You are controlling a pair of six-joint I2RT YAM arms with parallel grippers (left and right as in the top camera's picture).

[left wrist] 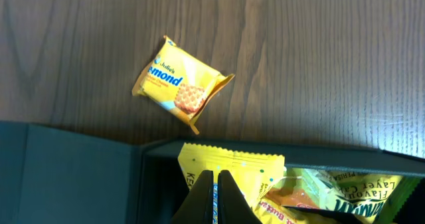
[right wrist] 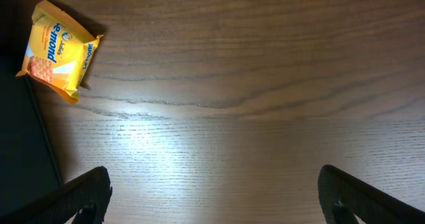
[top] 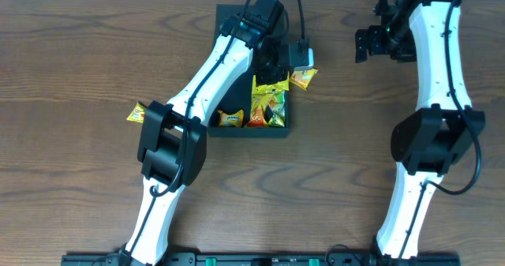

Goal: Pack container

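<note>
The dark teal container [top: 225, 21] stands open at the table's back centre, with several yellow snack packets [top: 268, 104] inside. My left gripper [left wrist: 216, 174] hangs over its inner edge, shut on the thin edge of a yellow snack packet [left wrist: 232, 167] that sits in the container [left wrist: 80, 177]. In the overhead view the left gripper [top: 276, 65] is mostly hidden by its wrist. One yellow biscuit packet [left wrist: 179, 84] lies on the table just outside the container's right wall [top: 303, 78]. My right gripper [right wrist: 212, 174] hovers open over bare wood to the right [top: 371, 45], holding nothing.
Another yellow packet [top: 137, 113] lies on the table left of the left arm's elbow. The biscuit packet [right wrist: 58, 50] and the container's dark edge [right wrist: 20, 151] show at the left of the right wrist view. The wooden table [top: 355, 140] stretches around.
</note>
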